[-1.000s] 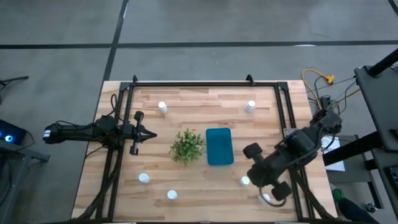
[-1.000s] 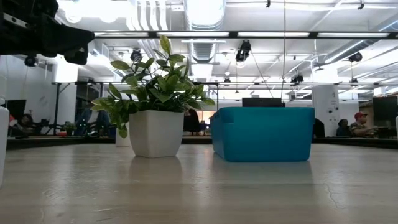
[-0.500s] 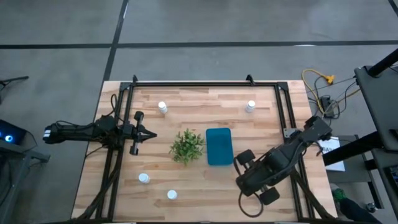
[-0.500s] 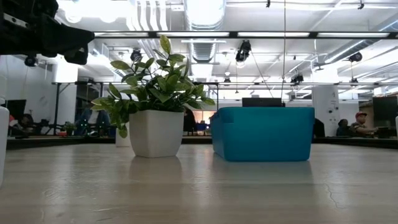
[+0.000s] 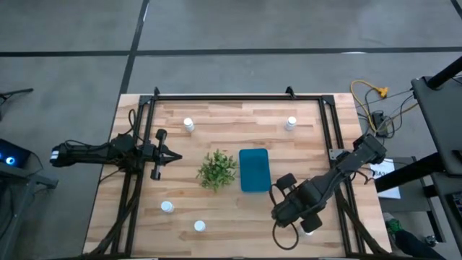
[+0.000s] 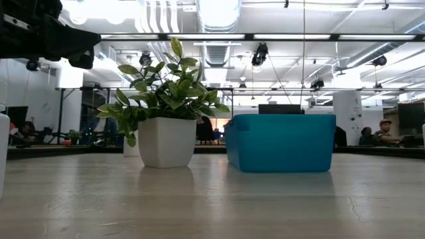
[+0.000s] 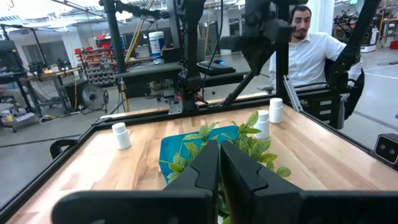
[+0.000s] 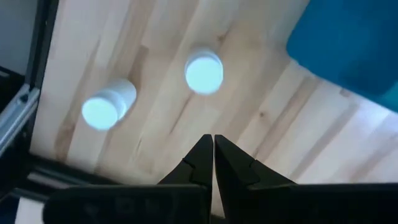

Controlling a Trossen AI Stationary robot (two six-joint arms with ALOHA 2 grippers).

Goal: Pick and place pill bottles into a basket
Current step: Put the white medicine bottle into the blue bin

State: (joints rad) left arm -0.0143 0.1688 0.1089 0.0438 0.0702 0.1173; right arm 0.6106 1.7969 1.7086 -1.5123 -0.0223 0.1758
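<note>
Hovering over the table's near right part, right gripper (image 5: 287,204) beside teal-blue rectangular plastic basket (image 5: 254,170). Seen from right wrist: fingers pressed together, empty; two small white capped pill bottles (image 8: 204,71) standing just beyond the tips. Left gripper (image 7: 219,163) likewise closed, empty.

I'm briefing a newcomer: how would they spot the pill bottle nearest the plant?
Find the plant mid-table, left of the basket. Toward the far-left corner stands a single pill bottle; take that one, which is closer to the plant than the two toward the near-left corner.
</note>
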